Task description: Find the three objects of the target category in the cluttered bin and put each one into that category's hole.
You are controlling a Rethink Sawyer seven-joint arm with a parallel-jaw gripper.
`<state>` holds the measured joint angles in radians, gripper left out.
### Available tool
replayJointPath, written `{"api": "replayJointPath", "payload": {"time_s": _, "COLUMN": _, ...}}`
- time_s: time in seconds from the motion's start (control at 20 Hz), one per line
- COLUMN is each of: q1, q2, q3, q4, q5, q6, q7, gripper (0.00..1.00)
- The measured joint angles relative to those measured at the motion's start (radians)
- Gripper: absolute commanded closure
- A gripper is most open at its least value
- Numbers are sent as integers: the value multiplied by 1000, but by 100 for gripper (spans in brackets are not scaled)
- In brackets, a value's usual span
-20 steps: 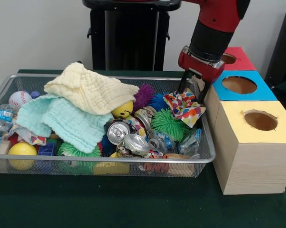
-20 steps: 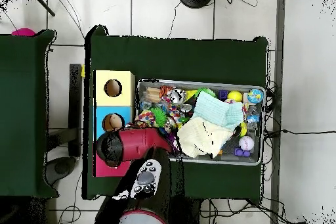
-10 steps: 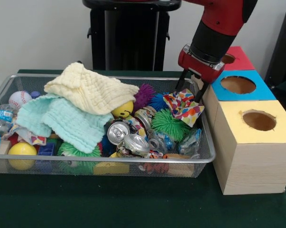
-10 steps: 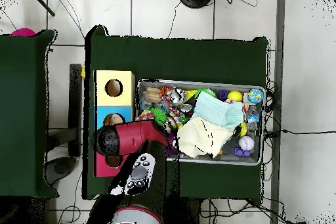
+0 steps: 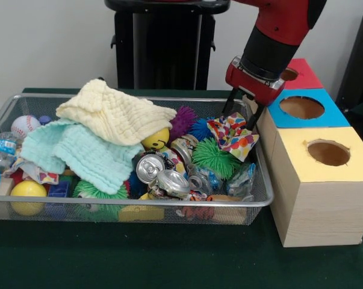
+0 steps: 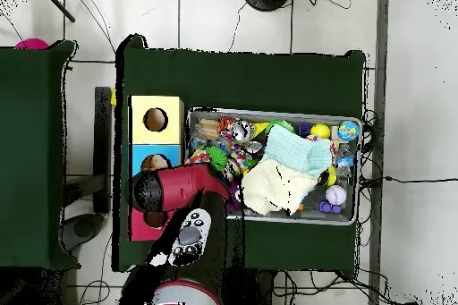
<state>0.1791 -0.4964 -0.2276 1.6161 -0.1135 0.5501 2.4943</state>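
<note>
A green desk [image 5: 169,259] is seen below, covered in dark cloth. A second green desk [image 6: 31,149] stands apart on the tiled floor [image 6: 411,96], where cables [image 6: 313,2] lie.

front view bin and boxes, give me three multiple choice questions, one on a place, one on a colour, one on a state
1. Where does the yellow cloth lie?
A. on the mint cloth
B. on the blue box
C. on the table outside the bin

2. What colour is the top of the box nearest the camera?
A. red
B. yellow
C. green

3. What is the hand doing?
A. gripping a can
B. hanging over the dotted cloth
C. inside a hole

Answers: 1 A, it drapes over the mint one. 2 B, the yellow box stands in front. 3 B, it sits just above that cloth.
</note>
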Motion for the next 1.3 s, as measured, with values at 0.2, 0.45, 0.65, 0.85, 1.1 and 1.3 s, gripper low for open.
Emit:
{"api": "replayJointPath", "payload": {"time_s": 0.2, "q1": 0, "q2": 0, "q3": 0, "q4": -2, "q5": -7, "q6": 0, "q7": 0, "gripper": 0}}
{"api": "replayJointPath", "payload": {"time_s": 0.45, "q1": 0, "q2": 0, "q3": 2, "q4": -9, "q5": -24, "q6": 4, "q7": 0, "gripper": 0}}
{"api": "replayJointPath", "payload": {"time_s": 0.65, "q1": -1, "q2": 0, "q3": 5, "q4": -12, "q5": -33, "q6": 6, "q7": 0, "gripper": 0}}
{"api": "replayJointPath", "payload": {"time_s": 0.85, "q1": 0, "q2": 1, "q3": 5, "q4": -18, "q5": -46, "q6": 11, "q7": 0, "gripper": 0}}
{"api": "replayJointPath", "payload": {"time_s": 1.1, "q1": 5, "q2": 4, "q3": 6, "q4": -35, "q5": -71, "q6": 32, "q7": 0, "gripper": 0}}
{"api": "replayJointPath", "payload": {"time_s": 1.3, "q1": 8, "q2": 7, "q3": 6, "q4": -49, "q5": -84, "q6": 53, "q7": 0, "gripper": 100}}
